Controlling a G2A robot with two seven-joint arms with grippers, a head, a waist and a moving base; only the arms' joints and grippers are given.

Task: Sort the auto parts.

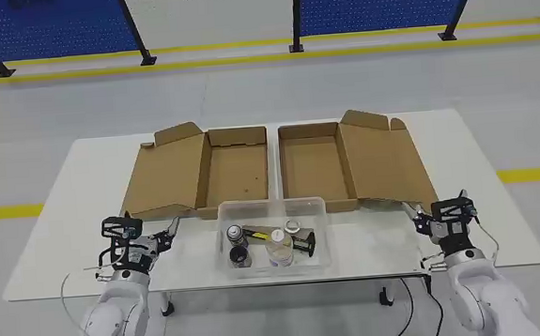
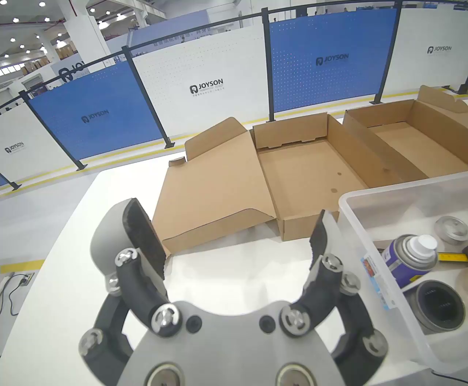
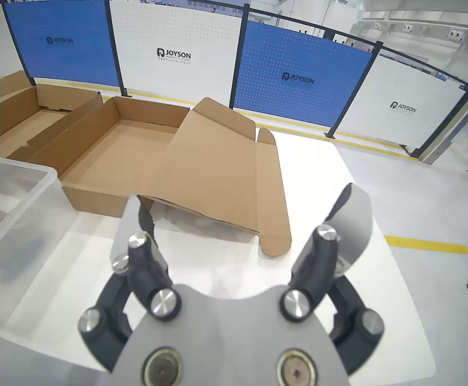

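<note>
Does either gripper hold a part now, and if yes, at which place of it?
Nothing is held. The left gripper and the right gripper are both open and empty, one at each side of the clear bin.

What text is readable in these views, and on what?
Fence panels: a logo with a brand wordmark on each, blue and white alike; a brand name, so not transcribed.
Spray can in the clear bin: label print too blurred to read.
Sticker on the bin's wall: too small to read.
Yellow strip in the bin: black marks, unreadable.
Cardboard boxes: no print seen.
</note>
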